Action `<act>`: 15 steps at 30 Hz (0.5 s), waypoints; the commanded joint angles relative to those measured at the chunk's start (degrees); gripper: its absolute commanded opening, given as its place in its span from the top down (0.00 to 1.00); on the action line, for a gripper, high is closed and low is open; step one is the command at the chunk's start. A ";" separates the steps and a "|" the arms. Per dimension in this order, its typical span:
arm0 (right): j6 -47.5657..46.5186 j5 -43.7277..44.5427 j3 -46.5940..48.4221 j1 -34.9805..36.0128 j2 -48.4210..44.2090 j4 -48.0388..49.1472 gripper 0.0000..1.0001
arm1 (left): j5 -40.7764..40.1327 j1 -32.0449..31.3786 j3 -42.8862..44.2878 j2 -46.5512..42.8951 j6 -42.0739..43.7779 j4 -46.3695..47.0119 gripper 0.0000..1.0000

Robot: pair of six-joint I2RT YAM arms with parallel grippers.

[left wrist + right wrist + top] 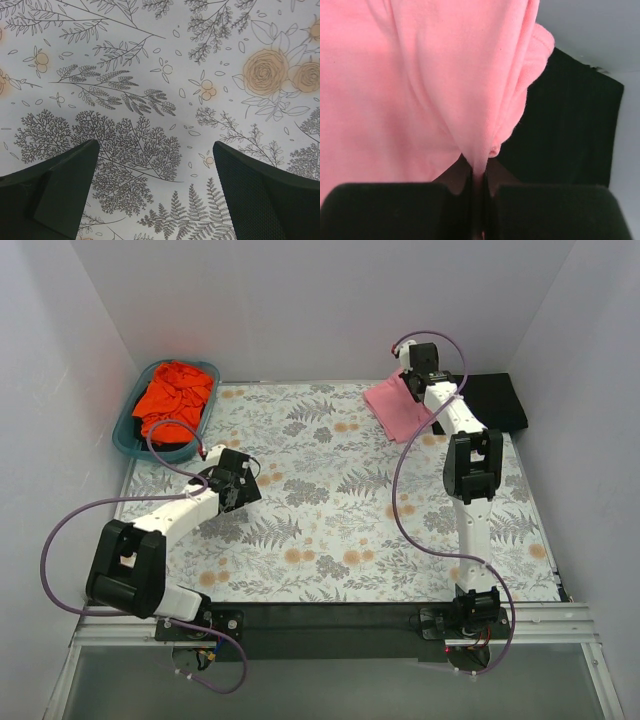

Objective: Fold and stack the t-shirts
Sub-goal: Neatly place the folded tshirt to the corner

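My right gripper (pixel 410 375) is shut on the light pink t-shirt (pixel 398 407) at the far right of the table and holds a pinched fold of it (pixel 480 165) above the surface. The pink cloth fills the left and middle of the right wrist view (pixel 420 90). The black t-shirt (pixel 492 400) lies folded flat at the far right corner, to the right of the pink one; it also shows in the right wrist view (pixel 565 135). The orange-red t-shirt (pixel 172 400) lies crumpled in the teal basket (pixel 130 436) at the far left. My left gripper (pixel 243 480) is open and empty over the floral cloth (pixel 160 100).
The table is covered by a floral-printed cloth (pixel 330 490). White walls close in the left, back and right sides. Purple cables loop from both arms.
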 commanded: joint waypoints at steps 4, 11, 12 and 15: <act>-3.83 7.88 3.58 -2.11 0.30 5.93 0.99 | -3.50 0.06 0.75 2.35 -1.08 -0.50 0.02; -4.36 14.20 0.16 -2.64 -1.01 9.19 0.99 | -3.76 -0.03 0.84 3.32 -0.46 -0.32 0.02; -4.71 14.39 -0.46 -2.64 -2.06 10.06 0.99 | -3.76 0.06 0.84 3.32 -0.29 -0.32 0.02; -4.80 14.66 -1.52 -2.72 -3.56 10.77 0.99 | -3.67 -0.11 0.75 3.23 -0.11 -0.06 0.02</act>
